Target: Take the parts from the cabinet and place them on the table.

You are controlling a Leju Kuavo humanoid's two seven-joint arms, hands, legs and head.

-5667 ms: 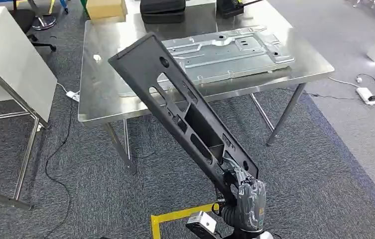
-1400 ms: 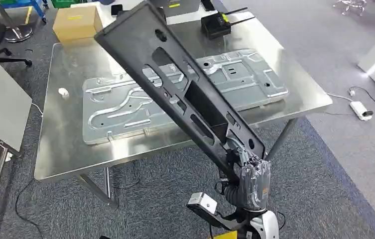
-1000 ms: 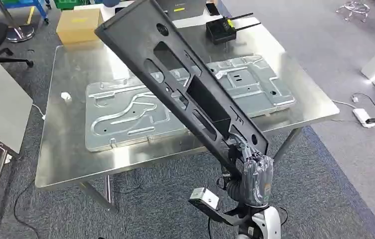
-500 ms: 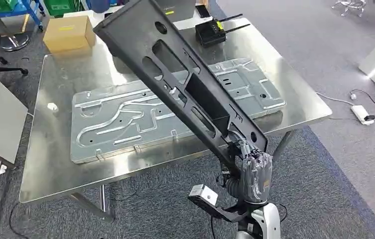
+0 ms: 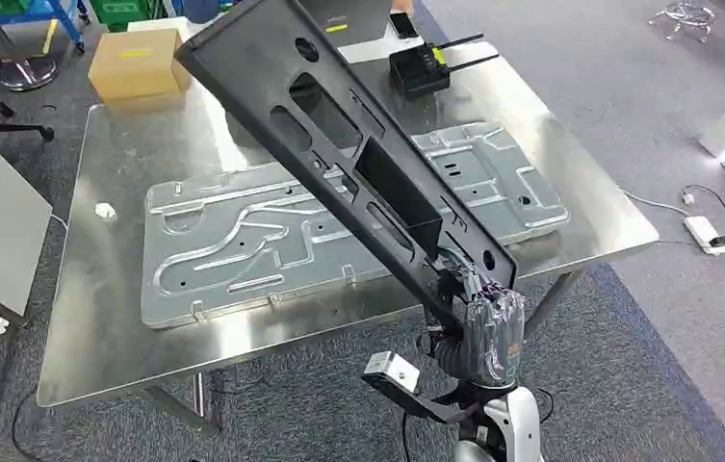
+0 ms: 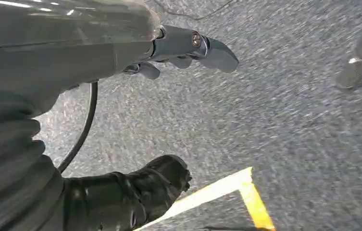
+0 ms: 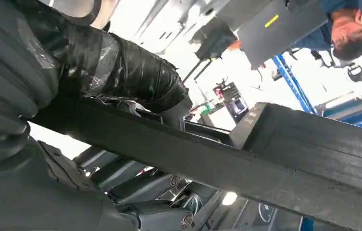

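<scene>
Long black part (image 5: 339, 144) with cut-outs, tilted up over the bench (image 5: 98, 327), my right hand (image 5: 488, 322) gripping its lower end, silver stamped plate (image 5: 243, 241) lying flat below, my left hand (image 6: 188, 48) open above the carpet.

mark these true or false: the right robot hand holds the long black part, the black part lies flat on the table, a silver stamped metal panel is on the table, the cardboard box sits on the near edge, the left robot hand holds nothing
1. The right robot hand holds the long black part: true.
2. The black part lies flat on the table: false; it is held tilted in the air above it.
3. A silver stamped metal panel is on the table: true.
4. The cardboard box sits on the near edge: false; it is at the far corner.
5. The left robot hand holds nothing: true; it hangs over the carpet.
</scene>
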